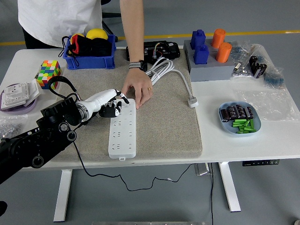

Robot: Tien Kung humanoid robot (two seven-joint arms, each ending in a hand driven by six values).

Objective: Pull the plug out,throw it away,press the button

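Observation:
A white power strip [123, 133] lies lengthwise on the grey mat [164, 126]. A person's hand [139, 91] rests on its far end and holds it down. My left hand [114, 104], white with black fingertips, reaches in from the left. It is over the strip's far left corner, right beside the person's hand, with its fingers loosely bent and nothing in them. A black cord [79, 161] runs from under my left arm over the table's near edge. Its plug is hidden behind my arm.
A blue bin [89, 51] and a colour cube [49, 74] stand at the back left. A white cable [166, 70] with its plug [192, 101] lies on the mat's right. A block stand [206, 56] and a blue plate [239, 118] are on the right.

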